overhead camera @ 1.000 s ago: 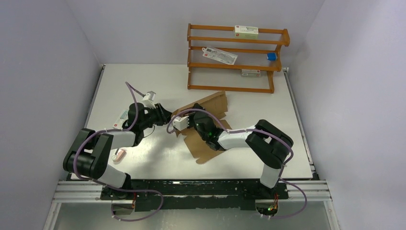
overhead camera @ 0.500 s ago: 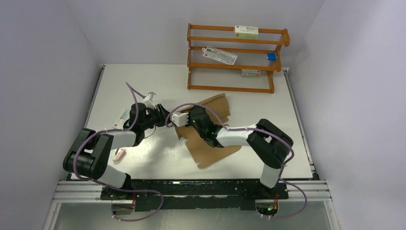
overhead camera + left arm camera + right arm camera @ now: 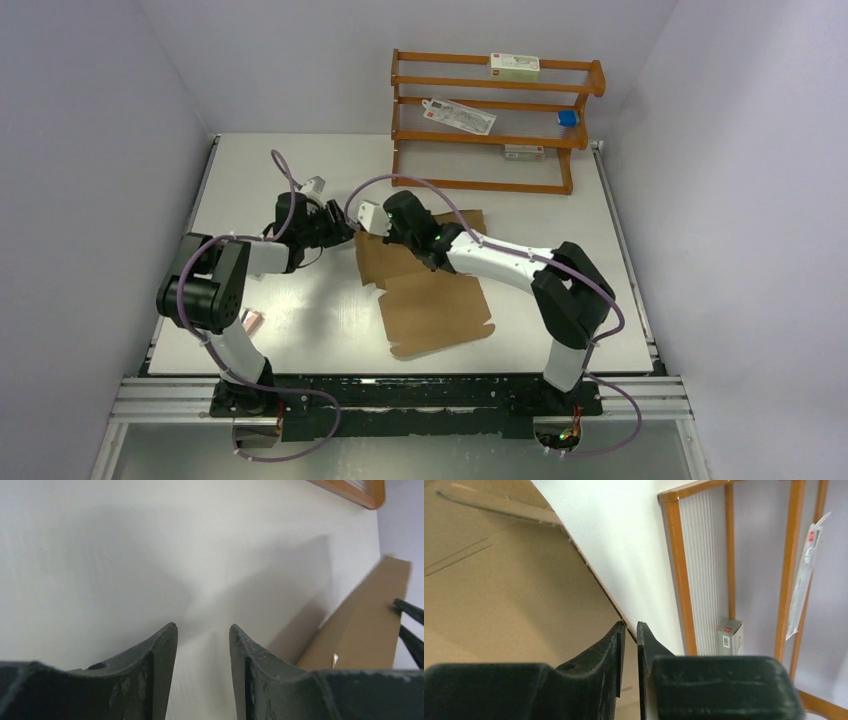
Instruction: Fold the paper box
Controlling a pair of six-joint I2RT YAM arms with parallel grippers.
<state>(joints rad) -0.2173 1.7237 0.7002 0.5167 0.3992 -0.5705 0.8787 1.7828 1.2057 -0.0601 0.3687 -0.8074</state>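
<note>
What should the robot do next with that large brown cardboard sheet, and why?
Probably ease the left gripper sideways onto the edge of the brown cardboard sheet: its jaws stand open and empty over bare table, while the right gripper, jaws nearly together, sits at the sheet's far edge.

The paper box is plain brown corrugated cardboard, matt and slightly fibrous, with a raw, faintly ragged cut edge in the right wrist view. The table is smooth and white with a soft satin sheen, and the rack is orange-brown varnished wood. The left gripper and right gripper have matt black plastic fingers, grainy and scuffed pale along the edges.
</note>
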